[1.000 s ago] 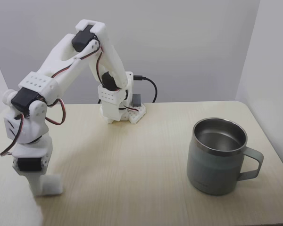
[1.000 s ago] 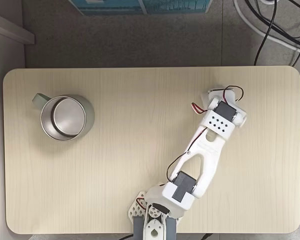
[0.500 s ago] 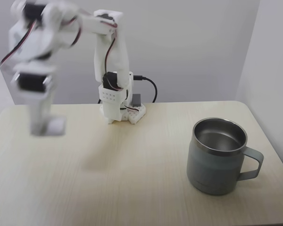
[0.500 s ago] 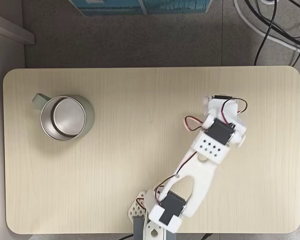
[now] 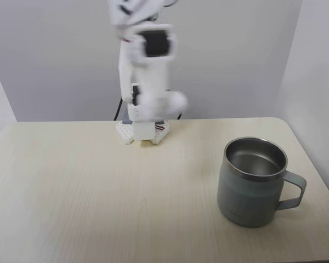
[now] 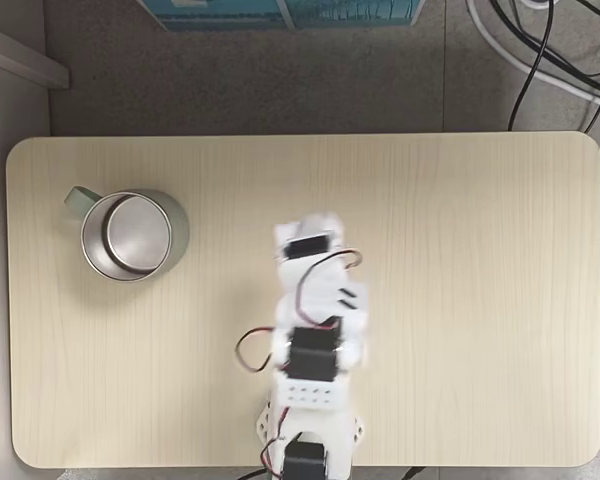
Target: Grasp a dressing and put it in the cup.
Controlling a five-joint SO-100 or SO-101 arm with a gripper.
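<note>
The cup, a grey-green metal mug with a steel rim, stands upright at the right of the table, handle to the right. In a fixed view from above the cup sits at the table's left. My white gripper hangs high in the air in front of the arm's base, smeared by motion blur. From above, the gripper is over the middle of the table, well right of the cup. The blur hides how the jaws stand. The dressing cannot be made out; none lies on the table.
The arm's base is bolted at the table's back edge, which from above is the bottom edge near the base. The wooden table has rounded corners. Cables lie on the floor beyond it.
The arm lifted off the table at the left of the front fixed view, then swung up and right toward the middle. The cup has not moved.
</note>
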